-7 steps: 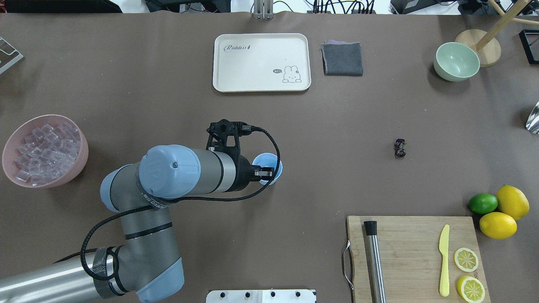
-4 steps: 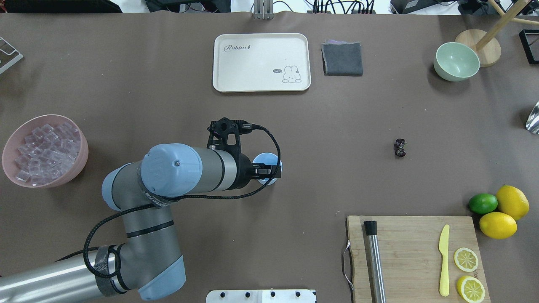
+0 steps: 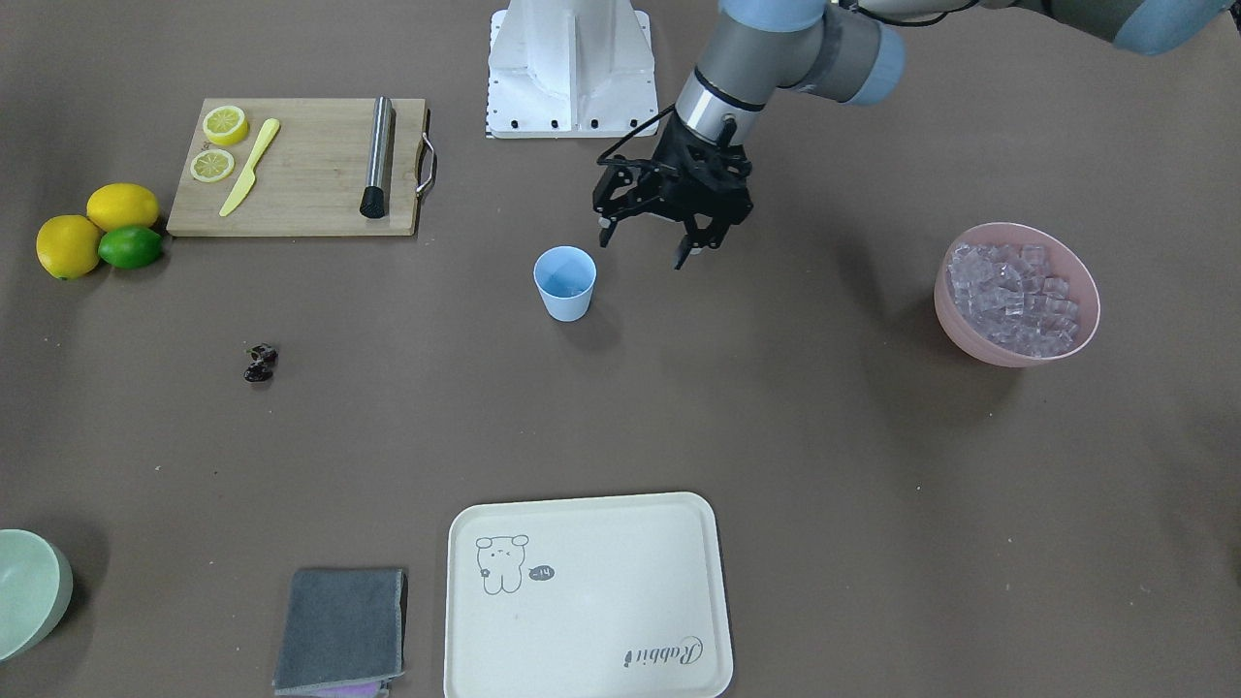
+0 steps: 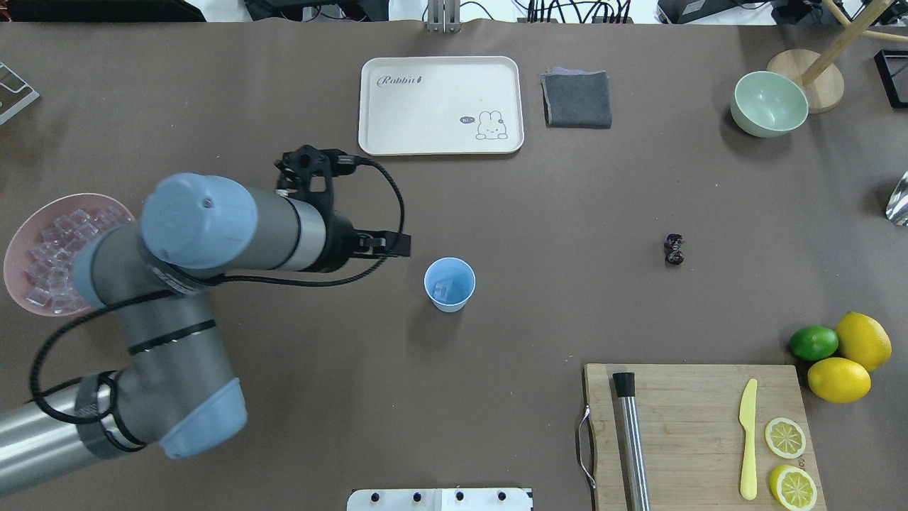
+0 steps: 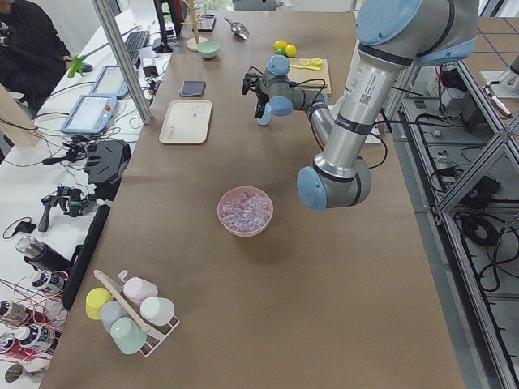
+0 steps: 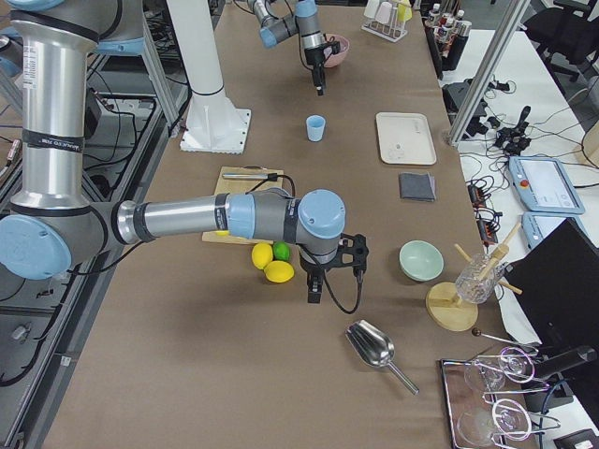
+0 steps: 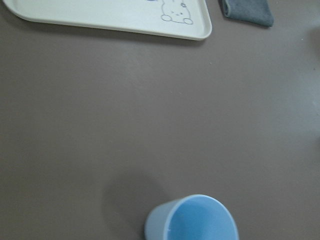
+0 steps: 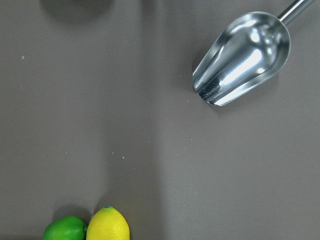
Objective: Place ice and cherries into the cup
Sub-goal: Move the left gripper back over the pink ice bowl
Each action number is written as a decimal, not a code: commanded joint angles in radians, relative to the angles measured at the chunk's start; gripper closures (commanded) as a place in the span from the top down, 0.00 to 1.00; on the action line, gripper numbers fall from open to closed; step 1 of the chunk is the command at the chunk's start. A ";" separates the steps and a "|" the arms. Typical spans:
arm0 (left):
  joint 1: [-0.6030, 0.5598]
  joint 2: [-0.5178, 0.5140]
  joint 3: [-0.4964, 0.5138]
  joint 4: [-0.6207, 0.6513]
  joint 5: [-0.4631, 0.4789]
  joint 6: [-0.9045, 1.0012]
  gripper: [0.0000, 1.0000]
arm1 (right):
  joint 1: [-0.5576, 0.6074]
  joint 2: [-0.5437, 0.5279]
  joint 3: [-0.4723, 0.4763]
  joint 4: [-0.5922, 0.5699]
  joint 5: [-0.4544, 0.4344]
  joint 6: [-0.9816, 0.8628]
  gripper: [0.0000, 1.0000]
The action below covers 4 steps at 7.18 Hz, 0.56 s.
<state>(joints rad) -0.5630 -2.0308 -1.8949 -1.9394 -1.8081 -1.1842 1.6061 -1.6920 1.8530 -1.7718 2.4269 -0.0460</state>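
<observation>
Between the pink bowl (image 3: 999,344) and the cup (image 4: 450,284), my left jaws (image 4: 401,245) hover, looking spread and empty. One ice cube (image 4: 441,289) is in it already; the rest of the ice (image 3: 1013,291) sits off to my left, cherries (image 4: 673,250) way off right.

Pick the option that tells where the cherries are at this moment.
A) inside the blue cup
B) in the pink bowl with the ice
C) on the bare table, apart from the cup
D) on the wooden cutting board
C: the cherries lie on the table, well off to one side of the cup, which shows only an ice cube inside.
</observation>
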 commanded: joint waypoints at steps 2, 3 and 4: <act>-0.200 0.332 -0.154 0.037 -0.135 0.319 0.97 | -0.002 0.000 0.000 0.000 0.000 -0.001 1.00; -0.271 0.431 -0.170 0.022 -0.164 0.436 0.97 | -0.002 0.000 0.000 0.000 0.001 0.000 1.00; -0.319 0.523 -0.158 -0.046 -0.215 0.546 0.97 | -0.002 0.000 0.000 0.000 0.001 -0.001 1.00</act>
<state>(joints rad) -0.8136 -1.6260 -2.0513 -1.9285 -1.9712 -0.7756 1.6049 -1.6921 1.8531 -1.7717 2.4278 -0.0467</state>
